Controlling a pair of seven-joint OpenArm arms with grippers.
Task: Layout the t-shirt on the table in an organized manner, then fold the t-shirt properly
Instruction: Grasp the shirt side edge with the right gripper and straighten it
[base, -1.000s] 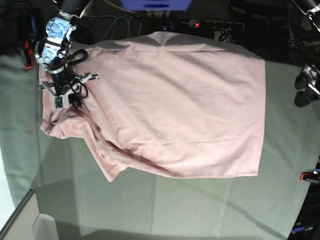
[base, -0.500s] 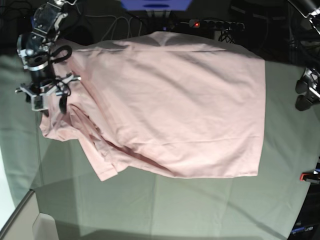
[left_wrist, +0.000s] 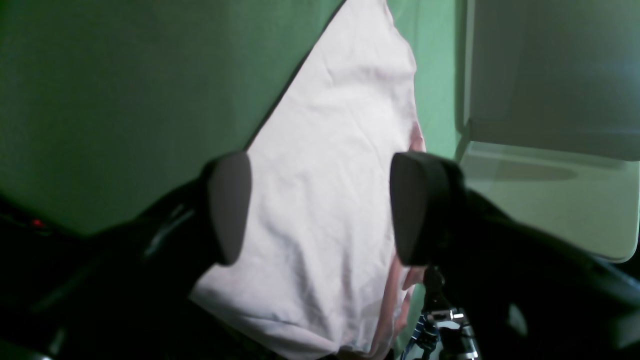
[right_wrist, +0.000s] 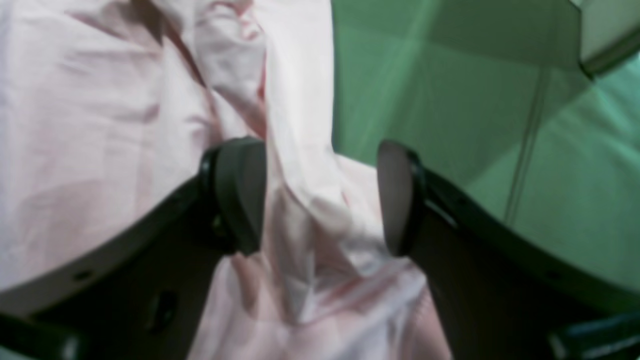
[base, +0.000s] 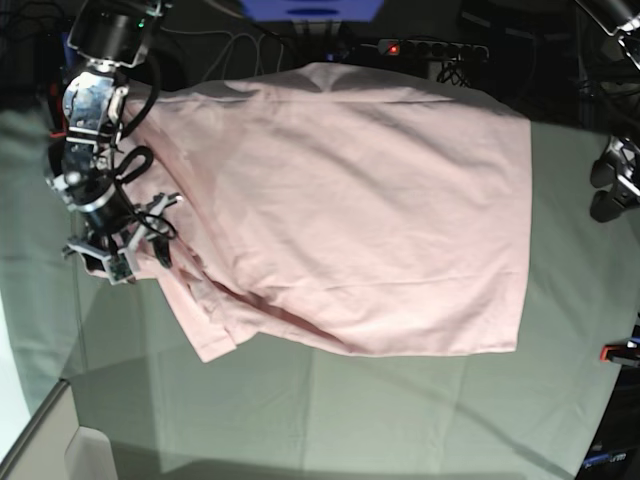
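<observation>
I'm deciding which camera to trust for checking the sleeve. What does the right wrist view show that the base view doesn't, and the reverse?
Only the right wrist view shows the right gripper from close up, jaws apart with nothing clamped, above rumpled, overlapping folds of the t-shirt.

Only the base view shows the whole shirt: body spread flat, one end bunched and creased beside that arm. It also shows the left gripper parked off the shirt's other end, and a red clamp.

Both show pink fabric on the table.

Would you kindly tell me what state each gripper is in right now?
Left gripper: open, holding nothing, apart from the t-shirt.
Right gripper: open, fingers astride a bunched fold of the t-shirt, not gripping it.
</observation>
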